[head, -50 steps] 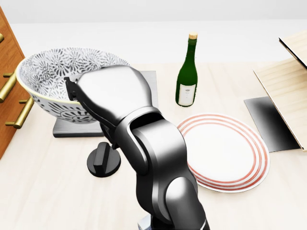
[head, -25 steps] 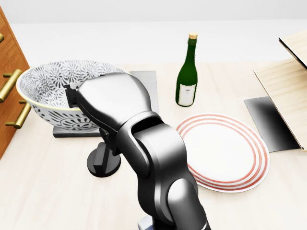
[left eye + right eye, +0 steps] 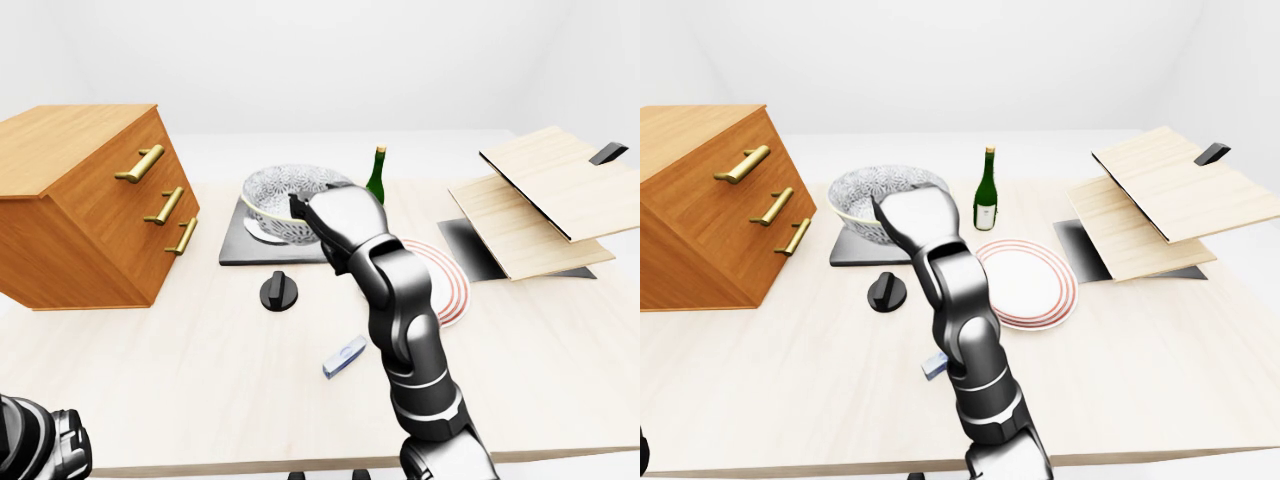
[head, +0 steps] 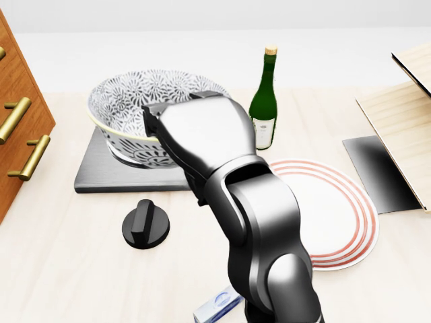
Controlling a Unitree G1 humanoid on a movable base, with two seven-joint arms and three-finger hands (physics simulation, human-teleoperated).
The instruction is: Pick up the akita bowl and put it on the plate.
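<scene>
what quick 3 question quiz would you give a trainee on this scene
1. True or false: the akita bowl already sits on the plate.
2. What stands just above the plate in the head view: A) green bottle B) black knob C) wooden drawer unit
3. Fill in: the right robot hand is at the bowl's ____.

Key: 1 false; 2 A; 3 rim

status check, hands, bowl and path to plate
Right hand on akita bowl rim, grip hidden. Left hand idle, low left. Bowl raised over dark slab, plate bare. Wine bottle stands near the path.
</scene>
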